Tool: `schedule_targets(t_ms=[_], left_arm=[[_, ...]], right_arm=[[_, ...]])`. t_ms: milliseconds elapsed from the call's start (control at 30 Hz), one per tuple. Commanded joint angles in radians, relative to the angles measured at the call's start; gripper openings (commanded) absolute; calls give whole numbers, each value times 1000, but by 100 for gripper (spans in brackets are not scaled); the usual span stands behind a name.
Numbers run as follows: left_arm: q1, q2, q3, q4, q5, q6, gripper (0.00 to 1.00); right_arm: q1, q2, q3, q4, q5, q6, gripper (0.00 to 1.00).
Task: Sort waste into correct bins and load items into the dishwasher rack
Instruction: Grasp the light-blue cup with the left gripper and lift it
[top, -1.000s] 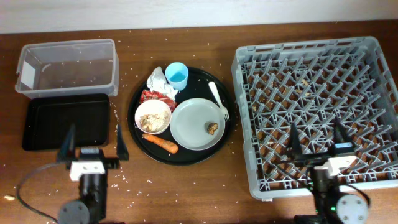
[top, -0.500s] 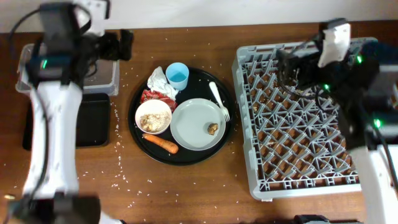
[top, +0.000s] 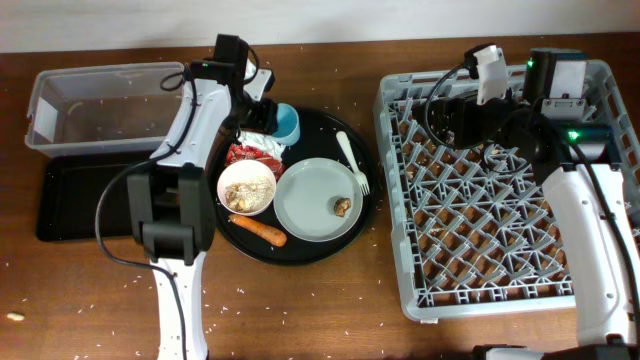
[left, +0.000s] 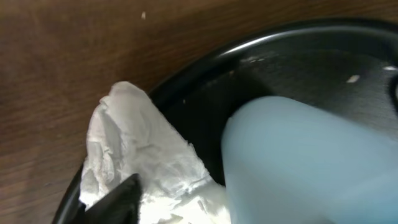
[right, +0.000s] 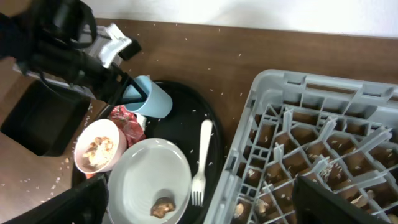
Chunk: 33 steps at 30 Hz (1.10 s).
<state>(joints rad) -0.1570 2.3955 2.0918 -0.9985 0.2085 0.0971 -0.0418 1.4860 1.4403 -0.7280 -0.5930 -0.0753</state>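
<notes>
Showing arms swung up from rest: L gripper (top: 260, 112), fingers spread, now at crumpled white tissue (left: 143, 155) beside cup (top: 287, 123) on round tray (top: 320, 135); R gripper (top: 445, 115) spread above rack (top: 500, 250); 1st waste pick imminent

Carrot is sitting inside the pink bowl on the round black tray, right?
Not quite. The overhead view shows the carrot outside the pink bowl. It lies on the round black tray itself, beside the bowl on the side nearer the front edge of the table.
</notes>
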Motion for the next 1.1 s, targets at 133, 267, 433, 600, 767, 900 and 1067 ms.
schedule_targets(t_ms=[133,267,433,600,767,900,1067], left_arm=[[-6,18,85,-31,22,-41,30],[-6,18,274,-134,66,-41,19],[-30,32,278,-185,21,-40,2],[-38,58,278,-213,13,-41,51],[-59,136,278,-194,-11,-41,52],[-58,168,278,-189,-11,-58,1],[-18,159,529,-365,241,-108,1]], right_arm=[[-5,8,20,2,-16,4,90],[-5,8,20,2,-12,4,90],[-5,8,20,2,-12,4,90],[-5,8,20,0,2,4,90],[-5,8,20,1,2,5,90],[-5,8,20,2,2,4,89],[-5,8,20,5,-3,11,89]])
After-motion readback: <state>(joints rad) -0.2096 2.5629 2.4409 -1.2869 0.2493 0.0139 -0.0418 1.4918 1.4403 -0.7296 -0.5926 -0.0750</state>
